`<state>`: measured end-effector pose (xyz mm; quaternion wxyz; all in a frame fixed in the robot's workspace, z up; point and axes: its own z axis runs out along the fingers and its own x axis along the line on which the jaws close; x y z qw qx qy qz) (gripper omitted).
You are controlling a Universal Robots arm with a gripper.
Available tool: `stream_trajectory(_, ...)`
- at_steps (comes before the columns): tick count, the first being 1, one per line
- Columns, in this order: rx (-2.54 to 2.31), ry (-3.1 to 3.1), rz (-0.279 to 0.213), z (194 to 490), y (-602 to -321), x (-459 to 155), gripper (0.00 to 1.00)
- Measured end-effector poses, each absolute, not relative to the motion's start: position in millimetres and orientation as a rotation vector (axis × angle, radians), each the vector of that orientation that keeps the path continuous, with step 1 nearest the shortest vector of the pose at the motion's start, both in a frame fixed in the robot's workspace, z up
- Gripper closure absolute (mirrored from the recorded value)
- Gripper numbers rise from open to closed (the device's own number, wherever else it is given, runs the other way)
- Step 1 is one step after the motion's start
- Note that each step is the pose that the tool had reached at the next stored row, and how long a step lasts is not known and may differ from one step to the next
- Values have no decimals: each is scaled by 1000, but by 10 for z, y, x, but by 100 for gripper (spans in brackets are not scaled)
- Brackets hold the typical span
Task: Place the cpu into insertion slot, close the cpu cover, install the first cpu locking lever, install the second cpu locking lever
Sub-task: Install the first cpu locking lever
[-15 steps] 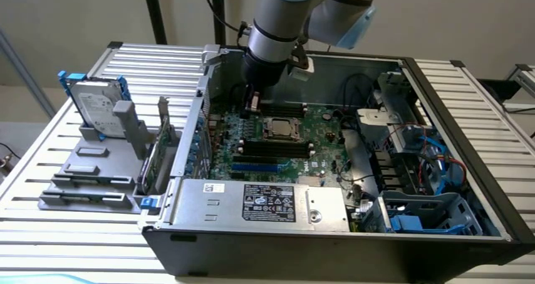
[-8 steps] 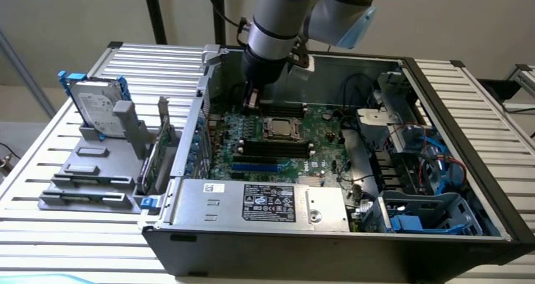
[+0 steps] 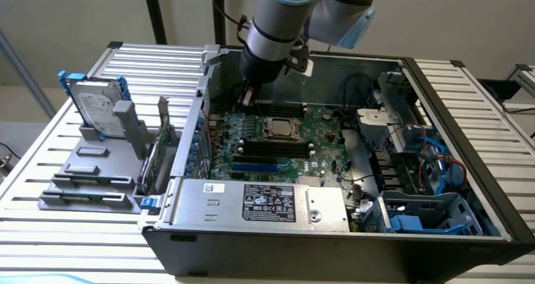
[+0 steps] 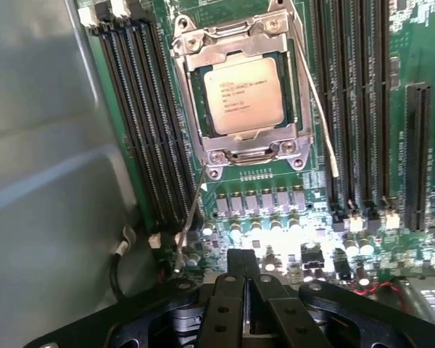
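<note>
No word or number can be read for certain. The cpu (image 4: 243,94), just ahead of the end effector (image 4: 243,267), carries several lines of small dark print, perhaps a brand line first. Well beyond it from the end effector, the power supply box (image 3: 197,204) bears a black label (image 3: 269,202) of tiny white print and a white sticker (image 3: 215,187), both illegible.

cpu (image 4: 243,94) print too small to read; gripper (image 4: 245,262) body cut off by edge.
</note>
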<state>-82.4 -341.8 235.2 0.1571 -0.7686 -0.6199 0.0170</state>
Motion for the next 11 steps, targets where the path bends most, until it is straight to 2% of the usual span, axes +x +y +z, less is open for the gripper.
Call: stream_trajectory(11, -2198, -1634, -66, 2352, -3418, -844, 89)
